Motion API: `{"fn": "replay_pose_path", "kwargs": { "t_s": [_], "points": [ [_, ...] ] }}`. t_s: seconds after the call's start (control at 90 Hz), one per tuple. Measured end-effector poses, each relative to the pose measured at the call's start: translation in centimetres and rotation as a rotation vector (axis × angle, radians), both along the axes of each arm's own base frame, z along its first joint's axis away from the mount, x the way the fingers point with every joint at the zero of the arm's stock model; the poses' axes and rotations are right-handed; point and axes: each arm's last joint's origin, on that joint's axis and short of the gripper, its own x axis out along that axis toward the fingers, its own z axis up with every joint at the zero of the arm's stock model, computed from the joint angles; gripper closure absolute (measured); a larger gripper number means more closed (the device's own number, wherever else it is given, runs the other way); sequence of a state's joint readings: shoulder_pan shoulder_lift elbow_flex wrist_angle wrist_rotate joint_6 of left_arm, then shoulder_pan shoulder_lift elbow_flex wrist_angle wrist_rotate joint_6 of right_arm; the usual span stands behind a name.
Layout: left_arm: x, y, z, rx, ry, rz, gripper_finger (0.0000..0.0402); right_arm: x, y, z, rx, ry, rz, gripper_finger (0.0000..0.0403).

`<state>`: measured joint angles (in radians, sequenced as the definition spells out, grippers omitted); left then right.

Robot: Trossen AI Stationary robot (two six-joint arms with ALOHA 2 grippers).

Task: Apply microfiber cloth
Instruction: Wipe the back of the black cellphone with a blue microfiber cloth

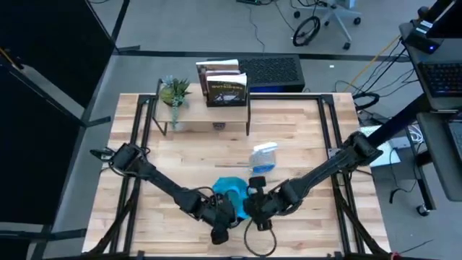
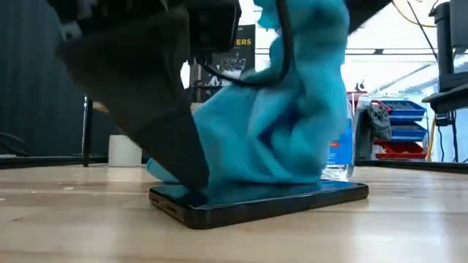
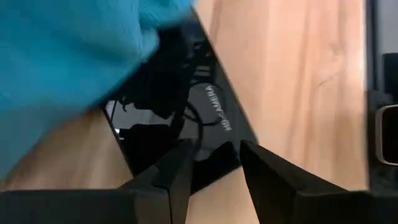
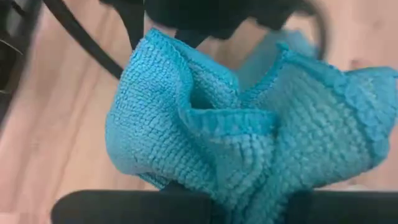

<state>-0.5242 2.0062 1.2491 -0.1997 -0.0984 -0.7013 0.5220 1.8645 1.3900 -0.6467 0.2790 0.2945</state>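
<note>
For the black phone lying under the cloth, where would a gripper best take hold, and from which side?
By judgement, at the bare end of the black phone, across its thin edges, from above. It lies flat on the table, so only the edges offer purchase; the microfiber cloth covers the rest. The left gripper hovers open there.

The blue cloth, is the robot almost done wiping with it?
Done: the blue cloth already rests on the black phone. In hand: the right gripper grips the bunched cloth over the phone, while the left gripper is open at the phone's edge. Left: part of the dark screen is uncovered in the left wrist view, so wiping does not look finished.
</note>
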Motion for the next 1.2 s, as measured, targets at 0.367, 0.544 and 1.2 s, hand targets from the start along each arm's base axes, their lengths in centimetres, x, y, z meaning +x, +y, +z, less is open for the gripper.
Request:
{"fn": "replay_pose_path", "kwargs": {
  "t_s": [0.367, 0.544, 1.2],
  "points": [
    [0.5, 0.4, -0.5, -0.022, 0.013, -0.007, 0.0276, 2.9, 2.0, -4.3, 0.178, -0.039, 0.100, 0.0397],
    [0.5, 0.5, -0.5, -0.023, 0.017, 0.000, 0.0276, 3.4, 2.3, -6.8, 0.174, 0.011, 0.108, 0.0397],
    [1.2, 1.2, -1.9, -0.060, 0.054, -0.028, 0.0276, 1.6, -0.1, -6.6, 0.037, 0.231, 0.074, 0.0397]
  ]
}}
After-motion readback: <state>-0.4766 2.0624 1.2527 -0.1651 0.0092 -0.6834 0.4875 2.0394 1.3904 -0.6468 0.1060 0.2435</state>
